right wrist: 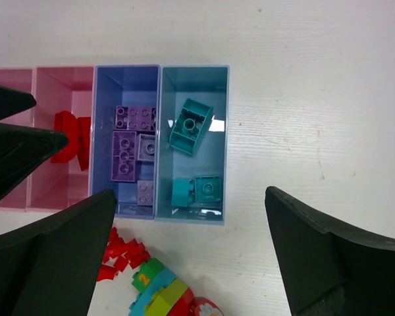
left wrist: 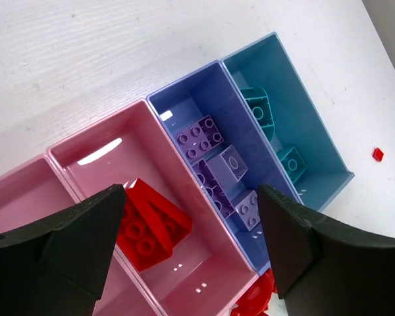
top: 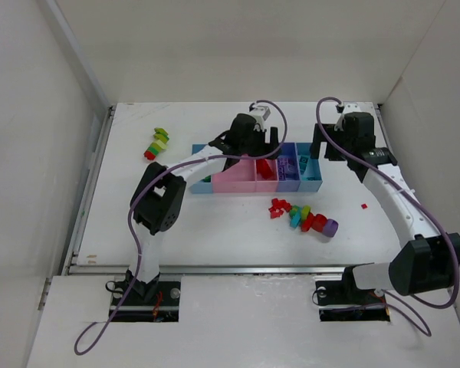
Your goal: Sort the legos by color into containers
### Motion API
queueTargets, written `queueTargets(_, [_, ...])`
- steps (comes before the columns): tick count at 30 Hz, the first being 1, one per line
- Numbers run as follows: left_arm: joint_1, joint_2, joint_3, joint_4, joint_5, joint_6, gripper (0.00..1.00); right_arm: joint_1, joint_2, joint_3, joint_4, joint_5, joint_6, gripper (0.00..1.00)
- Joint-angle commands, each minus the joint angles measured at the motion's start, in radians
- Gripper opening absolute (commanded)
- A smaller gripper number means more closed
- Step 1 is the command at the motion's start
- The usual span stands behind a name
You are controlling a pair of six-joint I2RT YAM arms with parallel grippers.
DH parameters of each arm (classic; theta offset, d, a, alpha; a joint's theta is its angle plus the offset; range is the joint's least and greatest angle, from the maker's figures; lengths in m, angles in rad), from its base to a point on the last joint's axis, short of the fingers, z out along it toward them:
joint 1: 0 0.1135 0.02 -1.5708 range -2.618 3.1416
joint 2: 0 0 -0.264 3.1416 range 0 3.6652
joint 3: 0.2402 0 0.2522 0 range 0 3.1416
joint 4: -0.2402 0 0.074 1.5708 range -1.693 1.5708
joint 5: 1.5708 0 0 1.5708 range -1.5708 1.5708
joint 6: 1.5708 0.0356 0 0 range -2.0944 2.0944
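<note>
Left gripper: jaws apart, holding nothing, above the narrow pink tray, where one red brick lies tilted with its studs facing up. Right gripper: jaws wide apart and empty, above the end light blue tray. This tray holds three teal bricks, the farthest with its long axis oblique to the walls, the nearer two lying side by side across the tray. Between the two lies the purple-blue tray with several purple bricks, studs up. The row of trays runs left to right across the table, each tray's long axis pointing away from the arm bases. Just in front of the row lies a mixed chain of red, green, teal and purple legos, slanting from far-left to near-right. A green chain, well apart at far left, lies diagonally with its red end nearest.
</note>
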Motion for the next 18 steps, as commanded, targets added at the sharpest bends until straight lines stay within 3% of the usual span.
queueTargets(1, [-0.008, -0.039, 0.042, 0.001, 0.018, 0.042, 0.79, -0.004, -0.047, 0.026, -0.015, 0.000, -0.029, 1.00])
queueTargets(4, [-0.017, -0.071, 0.051, -0.037, 0.062, 0.120, 0.76, -0.004, -0.057, 0.026, -0.015, -0.012, -0.029, 1.00])
queueTargets(5, [-0.030, -0.082, 0.062, -0.048, 0.081, 0.216, 0.73, -0.004, -0.069, 0.026, -0.015, -0.012, -0.029, 1.00])
queueTargets(11, [-0.077, -0.175, 0.009, -0.172, 0.193, 0.597, 0.41, -0.004, -0.114, 0.006, -0.015, -0.032, -0.010, 1.00])
queueTargets(13, [-0.099, -0.186, -0.002, -0.223, 0.237, 0.739, 0.40, -0.004, -0.140, -0.015, -0.015, -0.032, -0.010, 1.00])
queueTargets(18, [-0.190, -0.159, -0.002, -0.453, 0.290, 0.991, 0.48, -0.004, -0.201, -0.038, -0.015, -0.041, 0.000, 1.00])
